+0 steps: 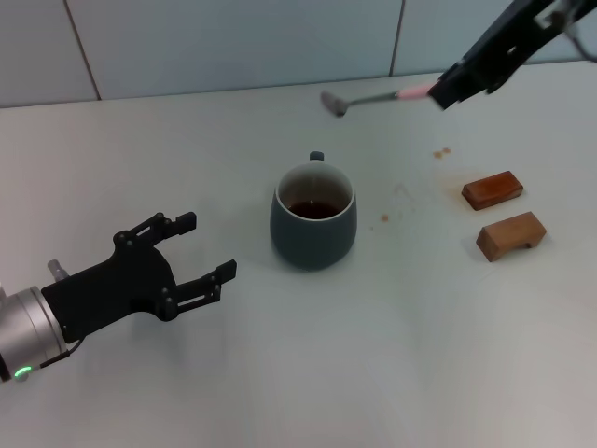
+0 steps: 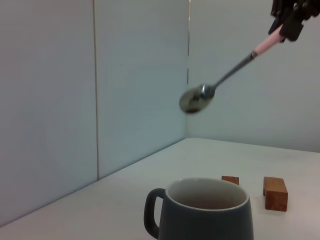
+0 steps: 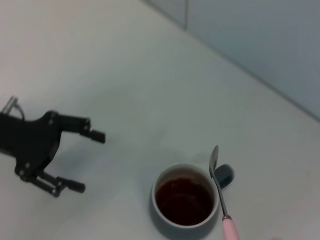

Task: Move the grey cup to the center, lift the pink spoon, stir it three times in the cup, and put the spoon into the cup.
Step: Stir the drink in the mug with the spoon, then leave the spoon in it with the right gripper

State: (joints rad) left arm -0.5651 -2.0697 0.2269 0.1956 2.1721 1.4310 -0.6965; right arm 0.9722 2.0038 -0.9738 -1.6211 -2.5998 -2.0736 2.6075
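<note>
A pale counter (image 1: 187,392) runs back to a tiled wall (image 1: 233,42) in soft grey-blue. The left end effector (image 1: 201,252) sits low near the counter on the robot's left side, its black fingers (image 1: 177,222) spread wide with nothing between them, pointing toward the grey cup (image 1: 313,229). There is a clear gap between them and the cup. The right end effector (image 1: 448,91) reaches in from the upper right, high above the counter. It pinches the pink spoon (image 1: 378,96) by the far end of its pink handle, so the spoon sticks out to the side with its metal bowl up in the air, behind and above the cup (not in it).

The cup stands upright near the middle of the counter, with dark liquid inside and its handle turned toward the wall. Most of the right arm is cut off by the picture edge, and its fingertips are hard to make out around the handle.

Two brown wooden blocks (image 1: 492,189) lie to the right of the cup, well apart from it. The counter in front of the cup is open.
</note>
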